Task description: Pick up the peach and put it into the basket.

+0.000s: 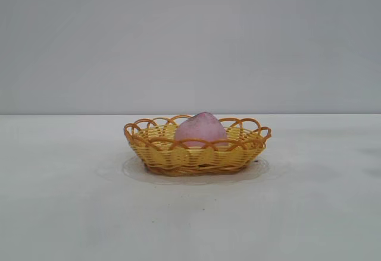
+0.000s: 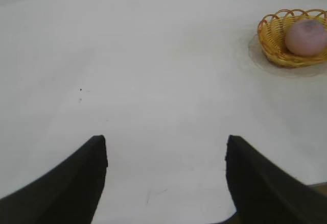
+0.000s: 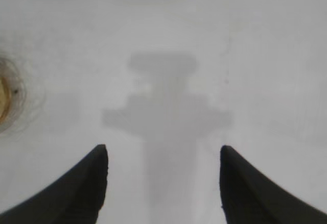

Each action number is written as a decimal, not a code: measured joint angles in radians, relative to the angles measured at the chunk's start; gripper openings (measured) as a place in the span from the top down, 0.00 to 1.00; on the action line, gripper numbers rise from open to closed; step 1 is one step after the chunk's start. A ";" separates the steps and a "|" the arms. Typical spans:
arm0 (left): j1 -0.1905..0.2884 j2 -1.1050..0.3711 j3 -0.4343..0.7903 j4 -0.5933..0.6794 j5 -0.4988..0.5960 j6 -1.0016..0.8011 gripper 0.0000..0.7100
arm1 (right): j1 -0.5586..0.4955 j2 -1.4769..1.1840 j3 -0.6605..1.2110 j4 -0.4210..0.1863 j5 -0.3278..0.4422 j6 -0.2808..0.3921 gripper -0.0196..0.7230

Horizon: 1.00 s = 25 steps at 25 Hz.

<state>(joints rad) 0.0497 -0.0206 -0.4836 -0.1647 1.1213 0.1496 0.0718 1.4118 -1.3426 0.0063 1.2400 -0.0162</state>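
peach (image 1: 201, 129) sits inside the basket (image 1: 178, 154).

White table (image 1: 71, 213) under a plain grey wall (image 1: 190, 41)

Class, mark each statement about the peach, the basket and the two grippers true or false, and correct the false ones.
1. The peach lies inside the basket. True.
2. The left gripper is shut on the peach. False: its fingers are spread apart over bare table, far from the peach.
3. The basket stands upright on the table. True.
4. The right gripper holds the basket's rim. False: it is open and holds nothing, with only the table below it.
5. A second peach lies on the table beside the basket. False: only one peach is in view, and it is in the basket.
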 joint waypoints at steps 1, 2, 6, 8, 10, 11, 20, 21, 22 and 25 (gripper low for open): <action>0.000 0.000 0.000 0.000 0.000 0.000 0.32 | 0.000 -0.052 0.023 0.000 0.000 0.000 0.42; 0.000 0.000 0.000 0.000 0.000 0.000 0.32 | 0.000 -0.104 0.052 0.000 0.001 0.000 0.42; 0.000 0.000 0.000 0.000 0.000 0.000 0.32 | 0.000 -0.289 0.165 0.000 0.007 0.005 0.42; 0.000 0.000 0.000 0.000 0.000 0.000 0.32 | 0.000 -0.389 0.226 0.000 0.009 0.011 0.42; 0.000 0.000 0.000 0.000 0.000 0.000 0.32 | 0.000 -0.480 0.299 0.000 0.013 0.016 0.42; 0.000 0.000 0.000 0.000 0.000 0.000 0.32 | 0.000 -0.529 0.332 0.000 0.015 0.017 0.42; 0.000 0.000 0.000 0.000 0.000 0.000 0.32 | 0.000 -0.956 0.663 -0.003 0.003 0.023 0.42; 0.000 0.000 0.000 0.000 0.000 0.000 0.32 | 0.000 -0.996 0.695 0.002 -0.002 0.023 0.42; 0.000 0.000 0.000 0.000 0.000 0.000 0.32 | 0.000 -1.042 0.721 0.004 -0.010 0.025 0.42; 0.000 0.000 0.000 0.000 0.000 0.000 0.32 | 0.000 -1.165 0.803 0.006 -0.033 0.027 0.42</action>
<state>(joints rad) 0.0497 -0.0206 -0.4836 -0.1647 1.1213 0.1496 0.0718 0.2463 -0.5400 0.0119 1.2066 0.0107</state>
